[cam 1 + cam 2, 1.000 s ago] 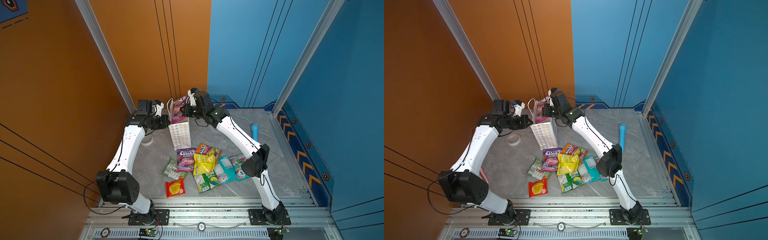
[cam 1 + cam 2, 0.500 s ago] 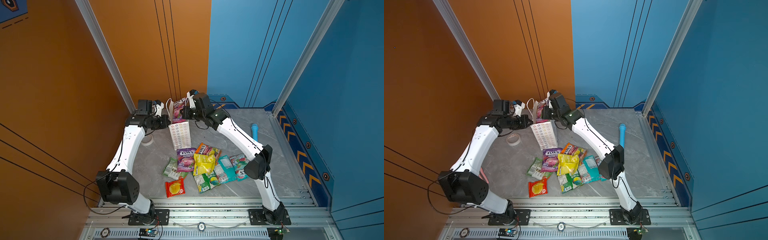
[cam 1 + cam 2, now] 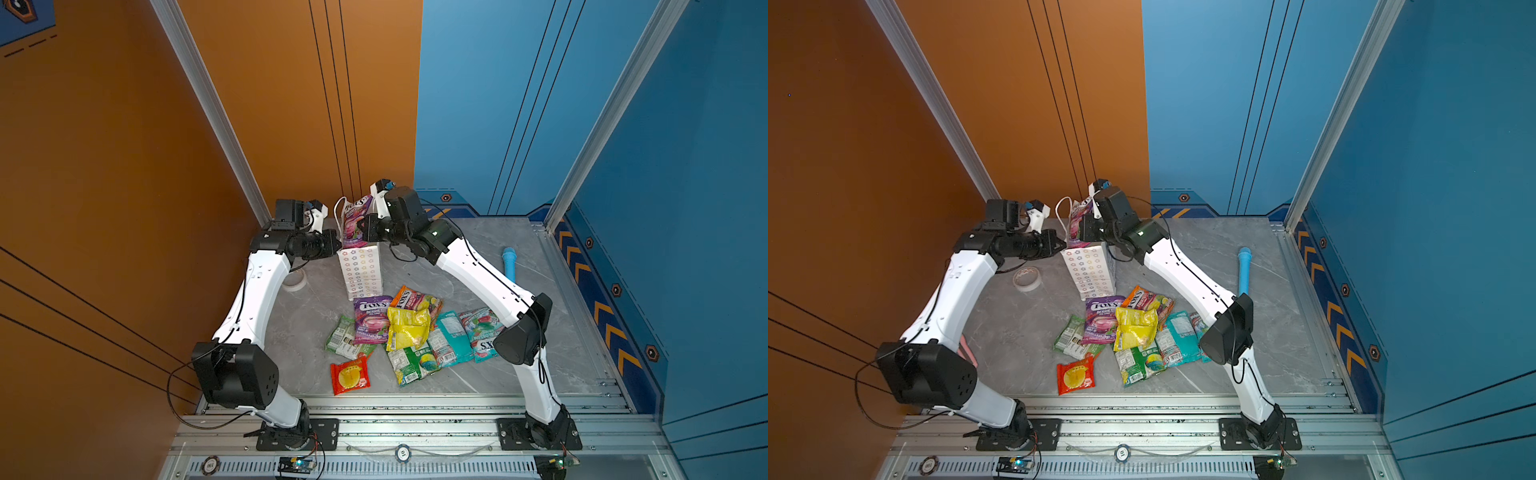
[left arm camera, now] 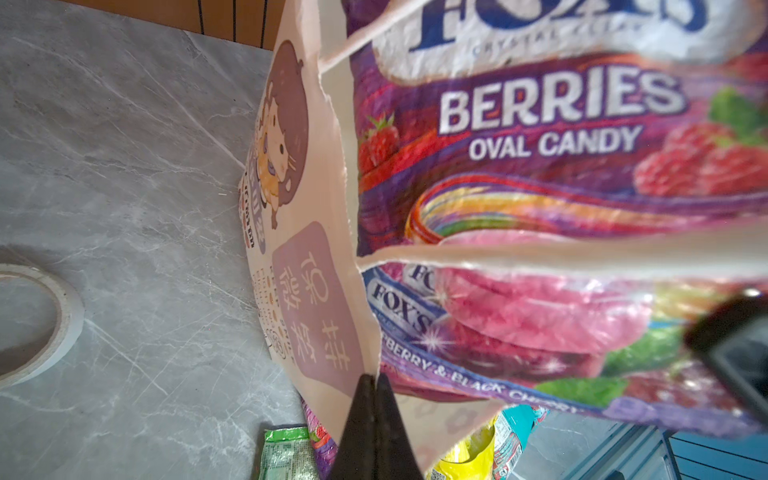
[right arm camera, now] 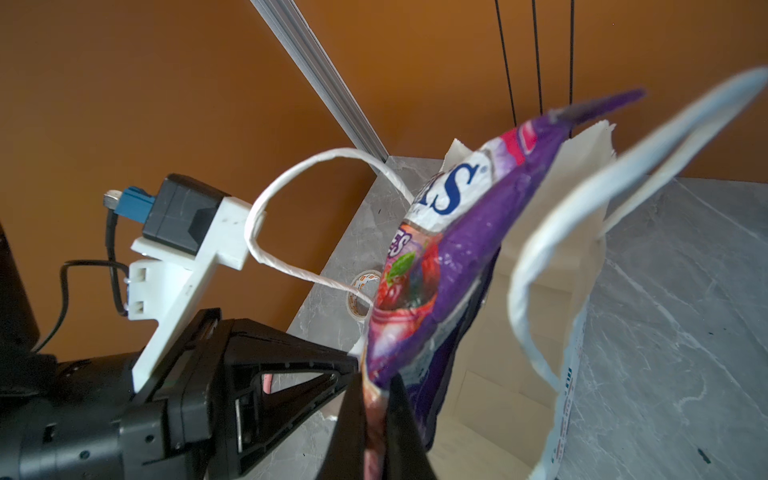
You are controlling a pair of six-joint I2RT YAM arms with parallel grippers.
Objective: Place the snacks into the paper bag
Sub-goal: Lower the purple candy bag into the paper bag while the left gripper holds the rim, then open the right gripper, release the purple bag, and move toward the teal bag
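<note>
The white paper bag (image 3: 360,270) (image 3: 1090,270) stands upright at the back of the table, its mouth open. My left gripper (image 3: 336,246) (image 4: 376,380) is shut on the bag's rim (image 4: 365,324), beside the cartoon figure. My right gripper (image 3: 368,230) (image 5: 376,390) is shut on the lower edge of a purple FOX'S berries packet (image 3: 355,218) (image 3: 1077,222) (image 4: 540,166) (image 5: 457,232). That packet stands upright in the bag's mouth, mostly above the rim. Several more snacks lie piled in front of the bag: purple (image 3: 371,318), yellow (image 3: 407,328), teal (image 3: 451,338), green (image 3: 345,343) and red (image 3: 350,375).
A roll of tape (image 3: 296,282) (image 3: 1027,278) (image 4: 37,324) lies left of the bag, under the left arm. A blue stick (image 3: 509,264) (image 3: 1244,270) lies at the right. The orange wall rises close behind the bag. The bag's cord handles (image 5: 291,195) loop upward.
My right gripper has shifted a little to the left with the purple packet, further over the bag's mouth. The left gripper and the bag have stayed put.
</note>
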